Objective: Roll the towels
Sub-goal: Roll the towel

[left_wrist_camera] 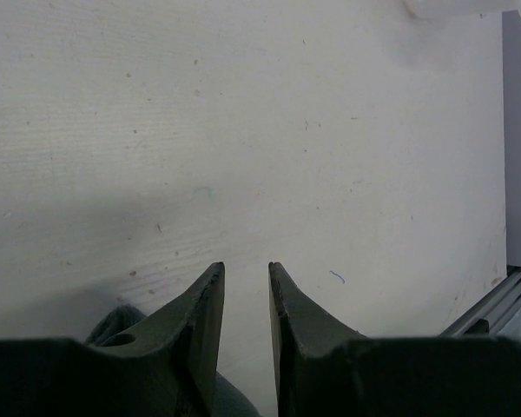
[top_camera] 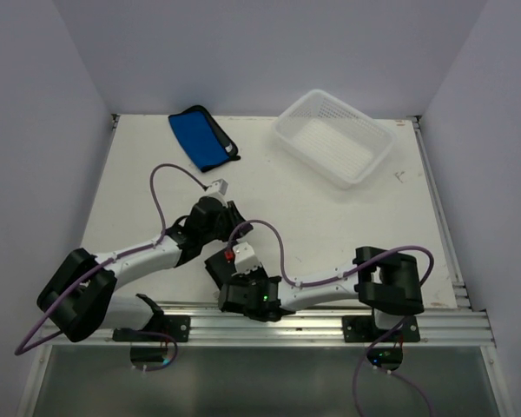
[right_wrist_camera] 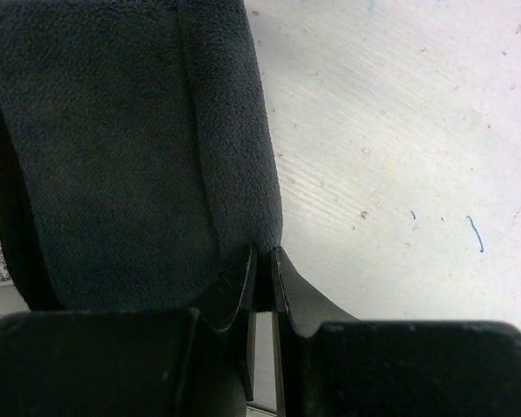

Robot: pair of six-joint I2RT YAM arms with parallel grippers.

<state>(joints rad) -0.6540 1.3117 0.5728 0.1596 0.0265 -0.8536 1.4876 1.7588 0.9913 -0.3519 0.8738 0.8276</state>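
A bright blue towel with black edging (top_camera: 200,137) lies folded at the table's back left, away from both arms. A dark towel (right_wrist_camera: 130,156) fills the left half of the right wrist view. My right gripper (right_wrist_camera: 263,250) is shut on its edge, low near the table's front middle (top_camera: 219,268). My left gripper (left_wrist_camera: 247,266) stands open with a narrow gap, and only bare table shows between its fingers. It sits just behind the right gripper (top_camera: 228,217). A bit of the dark towel (left_wrist_camera: 113,326) shows by its left finger.
A white perforated basket (top_camera: 334,136) stands at the back right, its corner showing in the left wrist view (left_wrist_camera: 451,7). An aluminium rail (top_camera: 330,321) runs along the near edge. Walls close in the table on the left, back and right.
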